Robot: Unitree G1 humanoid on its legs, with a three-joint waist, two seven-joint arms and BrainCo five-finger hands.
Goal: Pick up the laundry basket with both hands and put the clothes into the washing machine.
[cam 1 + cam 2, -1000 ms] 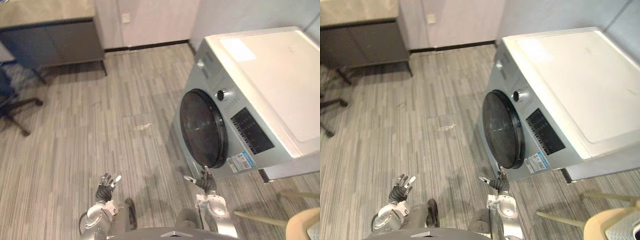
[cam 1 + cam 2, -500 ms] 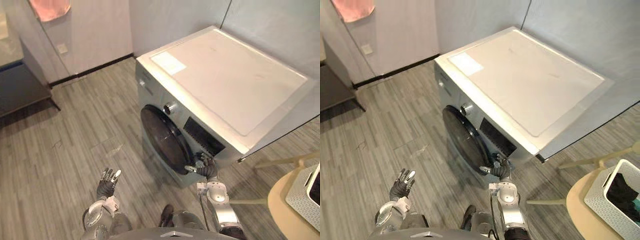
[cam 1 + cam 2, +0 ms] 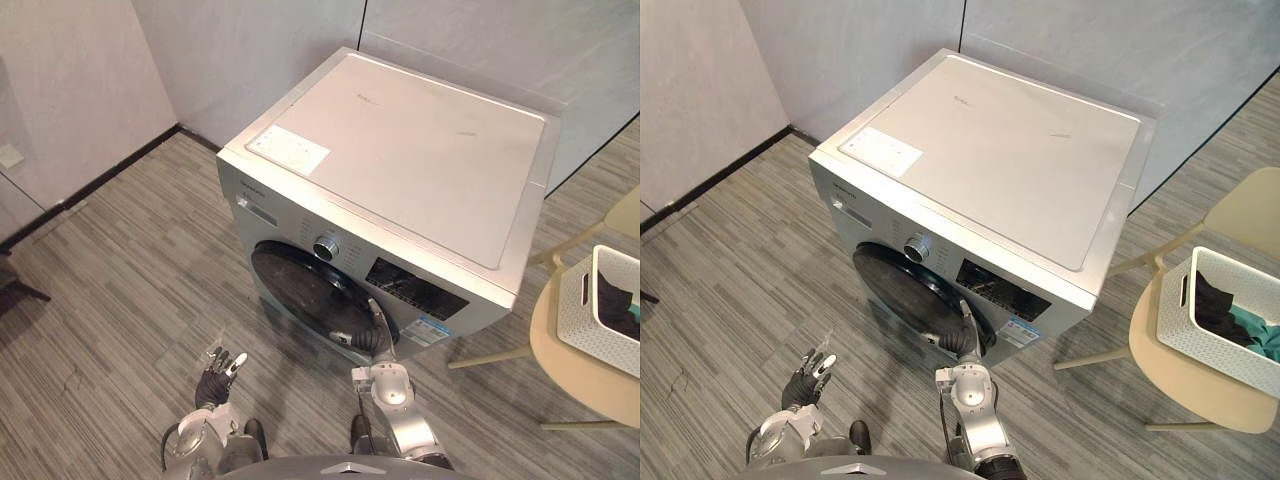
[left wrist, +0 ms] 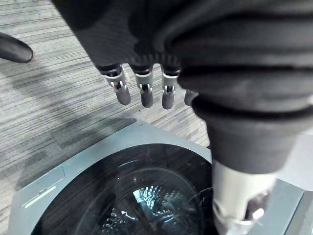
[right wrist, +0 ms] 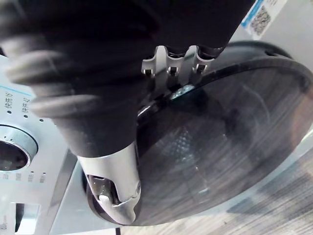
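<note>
Opening the washing machine (image 3: 400,150) door (image 3: 310,300) seems the step in hand: the right hand (image 3: 372,343) is at its right rim, grip impossible to tell, the left hand (image 3: 215,375) hangs near left with fingers (image 4: 142,90) relaxed open, and the next move likely calls for swinging the door wide before fetching the laundry basket (image 3: 1200,348) from the surface (image 3: 1180,385) at right.

Right hand (image 5: 168,67) partly behind washer door (image 5: 234,127) rim; laundry basket (image 3: 578,315) partly off-frame.

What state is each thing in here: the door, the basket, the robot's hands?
Washer door: shut or barely ajar, cannot tell which.
Right hand: at the door's rim, grip impossible to tell.
Left hand: open, empty.
Laundry basket: upright on a chair, holding clothes.
</note>
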